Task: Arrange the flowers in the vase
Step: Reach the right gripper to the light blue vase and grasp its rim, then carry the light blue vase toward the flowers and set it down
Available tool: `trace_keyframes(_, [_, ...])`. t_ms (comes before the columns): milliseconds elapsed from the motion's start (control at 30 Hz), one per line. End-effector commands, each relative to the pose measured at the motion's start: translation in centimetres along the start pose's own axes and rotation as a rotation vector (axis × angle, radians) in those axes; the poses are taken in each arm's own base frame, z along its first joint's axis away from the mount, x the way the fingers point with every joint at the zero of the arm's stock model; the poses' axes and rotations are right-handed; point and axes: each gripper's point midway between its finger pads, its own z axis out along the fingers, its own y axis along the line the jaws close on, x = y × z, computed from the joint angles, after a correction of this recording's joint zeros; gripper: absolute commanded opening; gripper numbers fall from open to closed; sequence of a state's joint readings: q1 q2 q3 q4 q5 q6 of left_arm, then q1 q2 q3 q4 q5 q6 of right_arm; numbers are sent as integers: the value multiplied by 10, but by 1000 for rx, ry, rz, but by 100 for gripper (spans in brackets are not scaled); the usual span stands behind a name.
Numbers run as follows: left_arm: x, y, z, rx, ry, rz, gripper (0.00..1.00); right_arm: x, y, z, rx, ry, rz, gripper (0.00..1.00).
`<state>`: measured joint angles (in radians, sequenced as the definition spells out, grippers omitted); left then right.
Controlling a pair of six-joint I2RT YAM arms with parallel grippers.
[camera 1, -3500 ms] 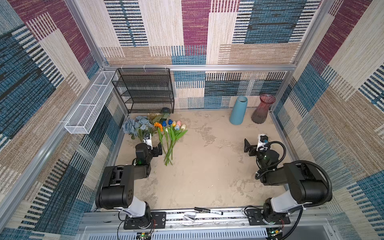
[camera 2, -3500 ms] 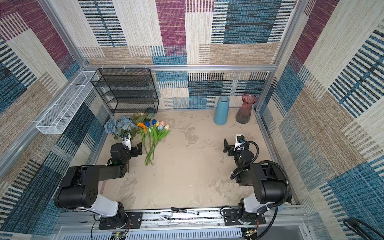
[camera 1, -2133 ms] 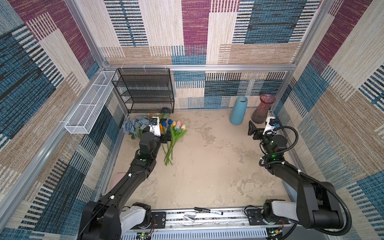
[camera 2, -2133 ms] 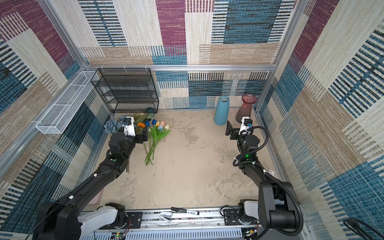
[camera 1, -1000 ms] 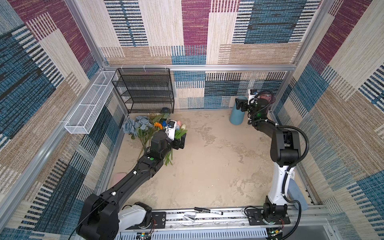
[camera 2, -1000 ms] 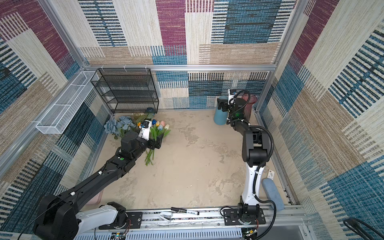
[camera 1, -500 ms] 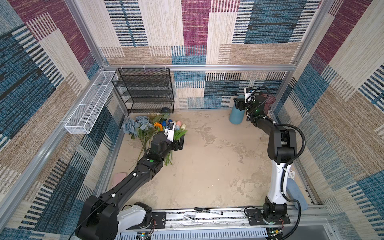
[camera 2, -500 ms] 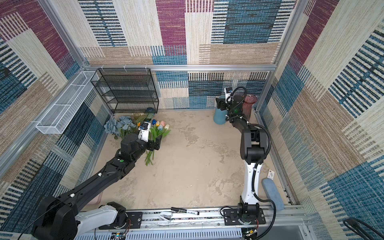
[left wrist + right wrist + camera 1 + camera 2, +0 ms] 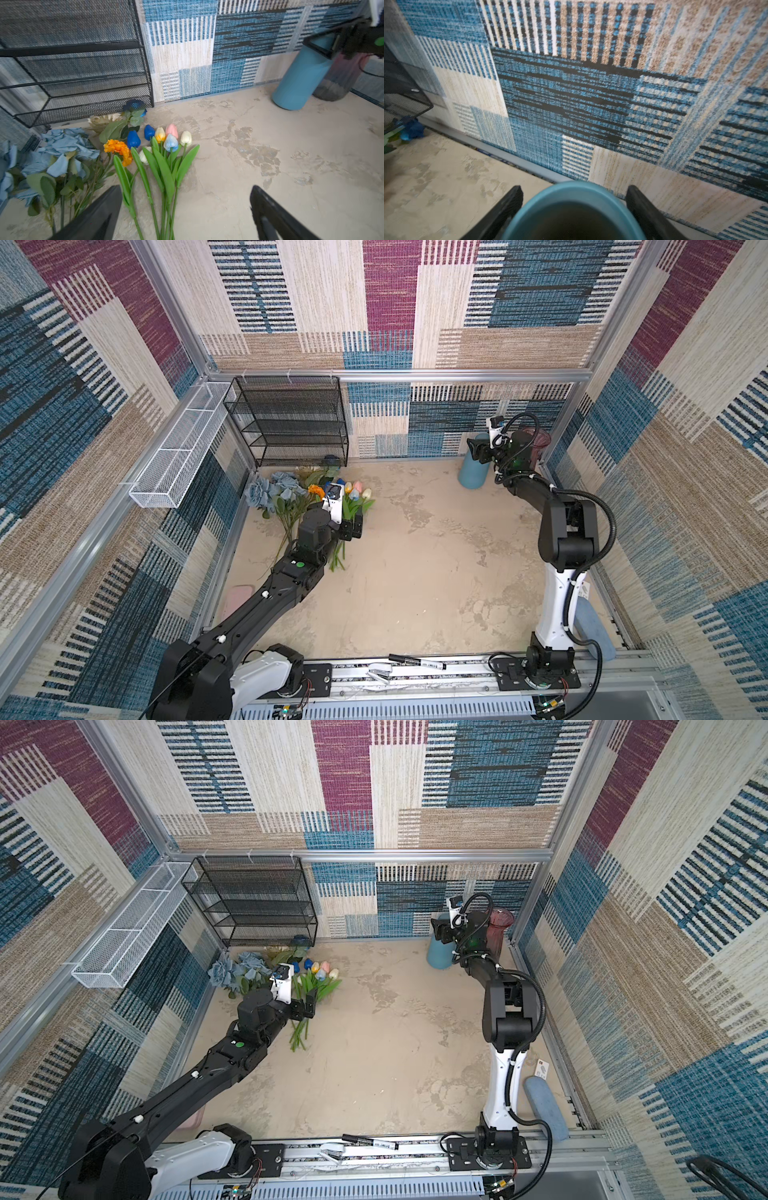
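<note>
Between right gripper (image 9: 574, 188) jaws, wrist view alone: blue vase (image 9: 542, 197) mouth.

Tulips: small artificial tulips (image 9: 169, 141) in blue, pink, white and yellow, laid flat in one bunch.
Roses: dusty-blue fabric roses (image 9: 62, 145) laid just beside (petals ruffled); a bright blue rose (image 9: 134, 105) behind.
Marigold: an orange marigold (image 9: 118, 148), lodged between roses and tulips.
Sunflower: a cream sunflower (image 9: 104, 121), half hidden by leaves.
Vase: a teal-blue cylindrical vase (image 9: 471, 472), stood upright, well apart.
</note>
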<state>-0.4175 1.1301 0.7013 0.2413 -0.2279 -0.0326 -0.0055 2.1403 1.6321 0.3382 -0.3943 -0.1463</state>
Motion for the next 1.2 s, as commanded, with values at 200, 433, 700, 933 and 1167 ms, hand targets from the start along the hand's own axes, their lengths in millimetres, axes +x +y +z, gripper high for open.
trace_keyframes(200, [8, 33, 13, -164, 69, -59, 99, -30, 151, -42, -281, -100, -42, 29])
trace_keyframes(433, [24, 70, 16, -250, 150, -141, 99, -37, 300, -102, -631, -166, -96, 30])
trace_keyframes(700, [43, 89, 9, -302, 167, -200, 99, -24, 377, -139, -810, -177, -198, 30])
trace_keyframes(933, [47, 89, 6, -305, 178, -184, 99, -12, 368, -130, -728, -160, -238, 30])
trace_keyframes(1167, [49, 93, 3, -324, 173, -174, 99, -5, 361, -120, -668, -120, -246, 31])
